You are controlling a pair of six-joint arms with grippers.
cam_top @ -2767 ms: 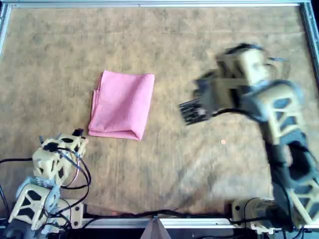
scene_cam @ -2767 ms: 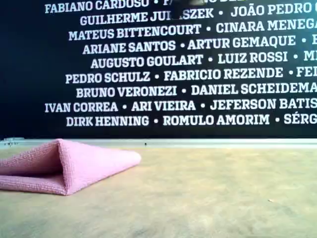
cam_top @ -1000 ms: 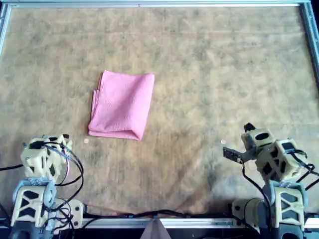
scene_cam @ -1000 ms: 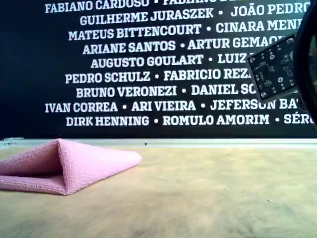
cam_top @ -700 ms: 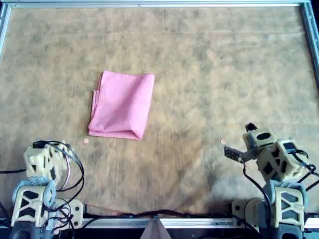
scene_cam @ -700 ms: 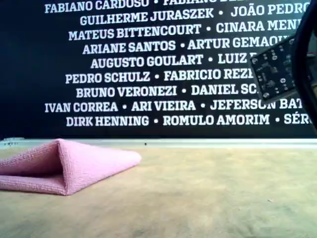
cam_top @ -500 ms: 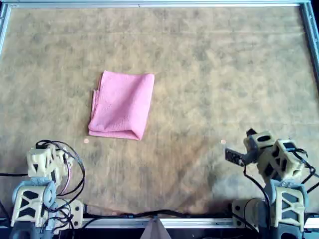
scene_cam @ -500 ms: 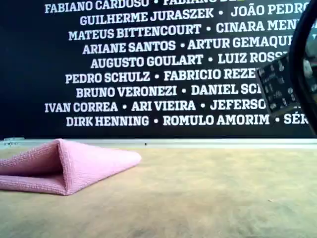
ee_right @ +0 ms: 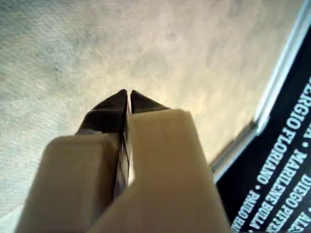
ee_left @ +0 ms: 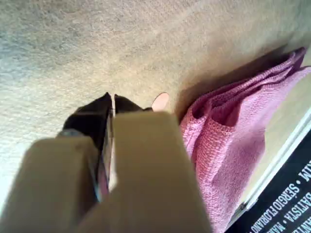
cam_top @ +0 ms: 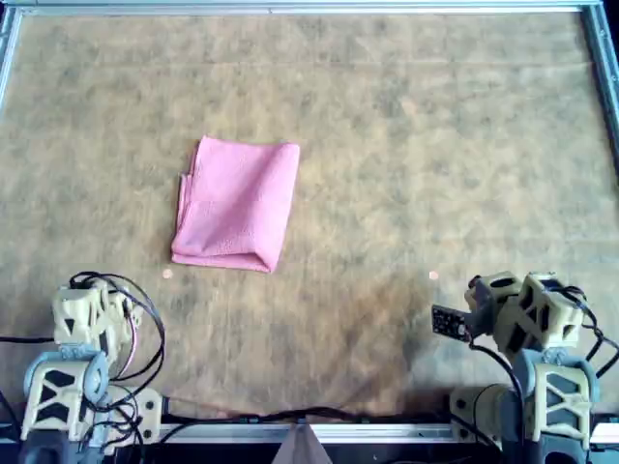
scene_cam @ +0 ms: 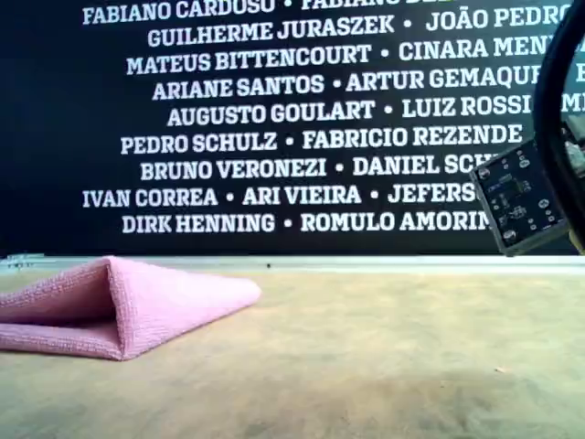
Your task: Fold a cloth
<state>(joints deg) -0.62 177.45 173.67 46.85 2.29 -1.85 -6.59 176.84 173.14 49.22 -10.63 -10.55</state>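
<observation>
Overhead view shows the pink, soft-textured square cloth (cam_top: pixel 236 204) lying folded into a rough rectangle, left of centre in the frame, on the tan felt-like table covering (cam_top: pixel 406 145). No container appears in any view.

At the lower left of the overhead frame sits the left gripper (ee_left: pixel 112 99), beige plastic with dark tips, pulled back near the table's near edge and well apart from the cloth. Its wrist view shows the two jaws pressed together with nothing between them, the cloth's layered folded edge (ee_left: pixel 228 141) beyond them, and a small pinkish round spot (ee_left: pixel 160 102) on the mat just past the tips. The same spot (cam_top: pixel 167 275) lies below the cloth's lower left corner in the overhead view.

At the lower right of the overhead frame sits the right gripper (ee_right: pixel 129 97), likewise closed on nothing, far from the cloth.

In the exterior view the cloth (scene_cam: pixel 128 306) rests at the lower left, its fold standing up as a ridge. A metal rail (scene_cam: pixel 366 263) borders the table, and behind it hangs a black wall (scene_cam: pixel 274 119) printed with white names.
</observation>
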